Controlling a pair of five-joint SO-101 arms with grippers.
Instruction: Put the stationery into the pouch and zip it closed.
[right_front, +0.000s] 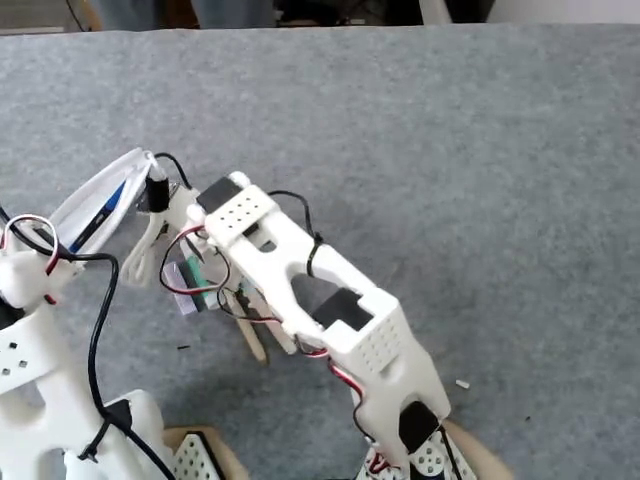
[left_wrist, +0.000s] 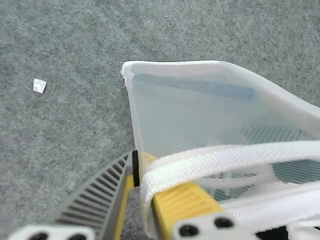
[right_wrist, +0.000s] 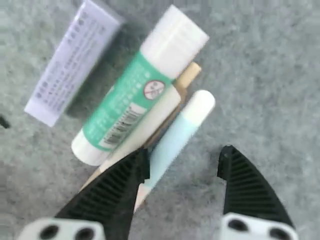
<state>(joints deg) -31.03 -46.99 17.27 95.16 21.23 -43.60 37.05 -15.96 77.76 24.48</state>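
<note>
A white mesh pouch (right_front: 95, 200) lies at the left of the grey mat, with a dark blue pen-like thing showing through it. My left gripper (left_wrist: 139, 162) is shut on the edge of the pouch (left_wrist: 200, 115), which is pinched between the grey and yellow fingers. My right gripper (right_wrist: 185, 155) hangs open just above a pile of stationery, its black fingers either side of a light blue pen (right_wrist: 175, 135). Beside the pen lie a green and white glue stick (right_wrist: 135, 95), a wooden pencil (right_wrist: 189, 75) and a purple eraser (right_wrist: 70, 65). The right arm (right_front: 330, 300) covers most of the pile.
The pencil's end (right_front: 255, 338) sticks out from under the right arm. Small white scraps lie on the mat (left_wrist: 39, 85) (right_front: 462, 383). Open grey mat stretches to the right and back, up to the table's far edge (right_front: 400, 28).
</note>
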